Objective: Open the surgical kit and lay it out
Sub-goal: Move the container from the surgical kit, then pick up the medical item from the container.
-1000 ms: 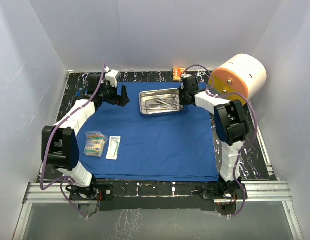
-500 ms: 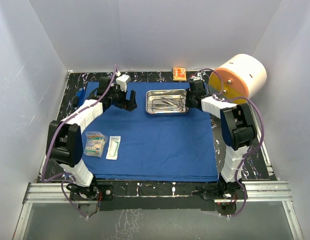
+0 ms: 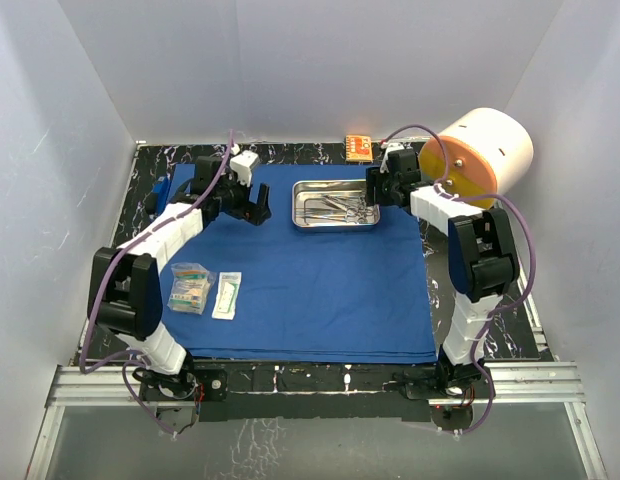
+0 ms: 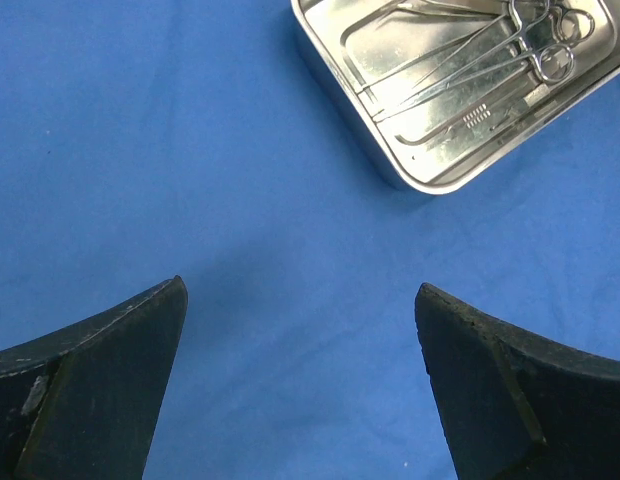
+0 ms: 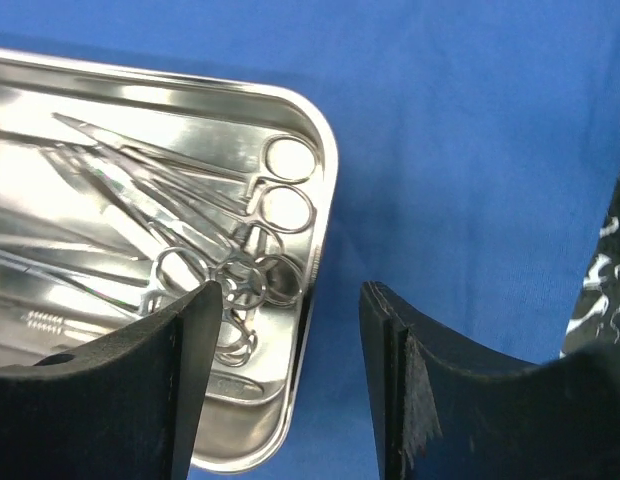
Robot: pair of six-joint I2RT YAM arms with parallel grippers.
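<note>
The royal-blue cloth point(image 3: 320, 290) of the surgical kit lies spread flat over the table. Its steel tray point(image 3: 335, 224) sits at the back centre with forceps and ring-handled clamps point(image 3: 335, 205) inside. Two clear packets point(image 3: 190, 287) point(image 3: 227, 295) lie on the cloth's left side. My right gripper point(image 3: 375, 190) point(image 5: 290, 290) is open and straddles the tray's right rim point(image 5: 325, 170), one finger over the clamps point(image 5: 240, 220), the other over the cloth. My left gripper point(image 3: 255, 205) point(image 4: 300, 290) hangs wide open over bare cloth, just left of the tray point(image 4: 420, 180).
A big white-and-orange cylinder point(image 3: 477, 155) lies at the back right, close behind my right arm. A small orange box point(image 3: 358, 147) sits against the back wall. Black marbled tabletop point(image 3: 490, 300) shows around the cloth, with white walls on three sides.
My right gripper, shut on the tray's right rim before, has slid the tray right and opened. The left gripper has moved right along with the tray.
</note>
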